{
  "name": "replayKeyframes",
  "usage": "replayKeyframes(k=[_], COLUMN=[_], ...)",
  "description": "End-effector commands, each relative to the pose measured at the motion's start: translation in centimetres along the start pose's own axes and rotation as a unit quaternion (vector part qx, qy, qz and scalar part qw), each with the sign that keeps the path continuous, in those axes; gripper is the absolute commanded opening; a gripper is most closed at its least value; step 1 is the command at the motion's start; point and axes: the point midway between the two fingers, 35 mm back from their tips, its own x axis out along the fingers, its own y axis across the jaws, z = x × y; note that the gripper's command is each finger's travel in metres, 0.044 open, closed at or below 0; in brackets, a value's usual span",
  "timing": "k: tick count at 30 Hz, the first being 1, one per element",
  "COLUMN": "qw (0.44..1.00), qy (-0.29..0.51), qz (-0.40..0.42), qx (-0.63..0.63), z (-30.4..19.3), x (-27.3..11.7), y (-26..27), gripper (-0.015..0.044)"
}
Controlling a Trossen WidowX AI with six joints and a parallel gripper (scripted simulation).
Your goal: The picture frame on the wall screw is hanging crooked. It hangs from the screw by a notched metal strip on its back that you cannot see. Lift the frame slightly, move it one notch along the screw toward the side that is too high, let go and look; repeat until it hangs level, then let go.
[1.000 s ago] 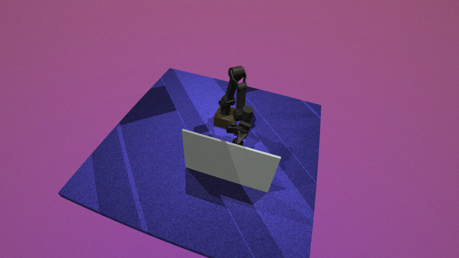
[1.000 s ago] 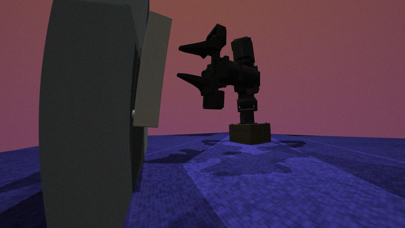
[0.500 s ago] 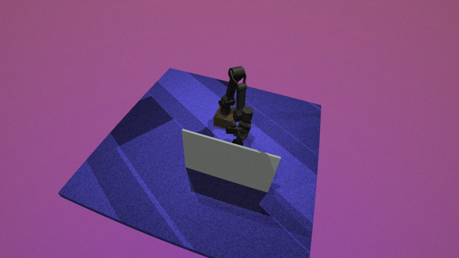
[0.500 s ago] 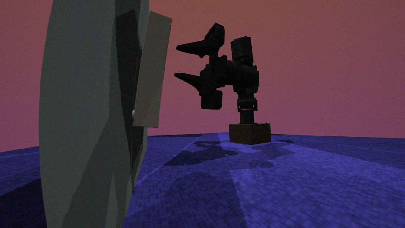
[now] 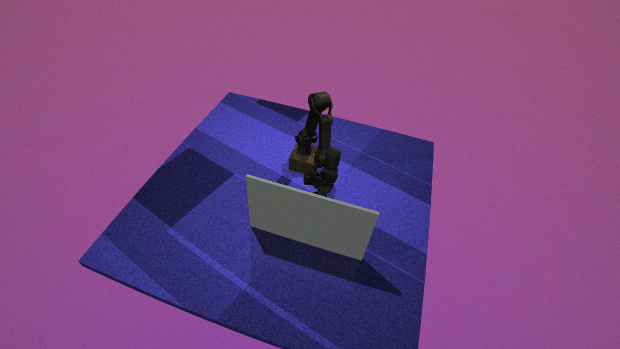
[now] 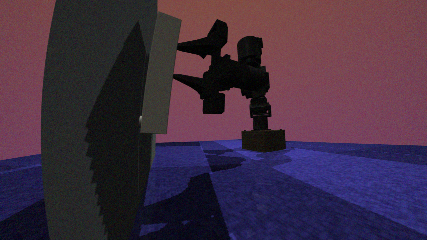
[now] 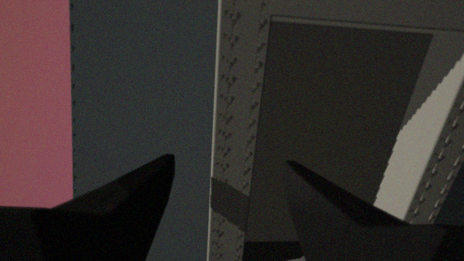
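Observation:
The picture frame (image 6: pixel 160 77) (image 7: pixel 235 109) is pale grey with a darker inset panel. It hangs on the wall's far side, out of sight in the top view. In the wrist view its top edge is not parallel to the wall's edge; the gap narrows toward the bottom of the view. A small pale round thing (image 6: pixel 140 120) shows behind the frame's lower part; I cannot tell if it is the screw. My gripper (image 6: pixel 175 61) (image 7: pixel 229 166) is open. Its fingertips reach the frame's outline in the exterior view, one above the other. Contact cannot be told.
The upright grey wall panel (image 5: pixel 303 216) (image 6: pixel 68 89) (image 7: pixel 145 90) stands on a patterned blue floor (image 5: pixel 208 260) (image 6: pixel 328 185). The arm rises from a brown block (image 5: pixel 302 164) (image 6: pixel 259 140) on the frame's side of the wall. Dark shadows cross the wall and floor.

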Motion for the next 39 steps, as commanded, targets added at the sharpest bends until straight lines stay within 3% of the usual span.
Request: replayKeyframes(k=[1, 39], qw=[1.0, 1.0], qy=[0.001, 0.001], qz=[0.0, 0.0], qx=[0.001, 0.001], z=[-0.04, -0.04], x=[0.83, 1.41], y=[-0.06, -0.08], gripper=[0.026, 0.026])
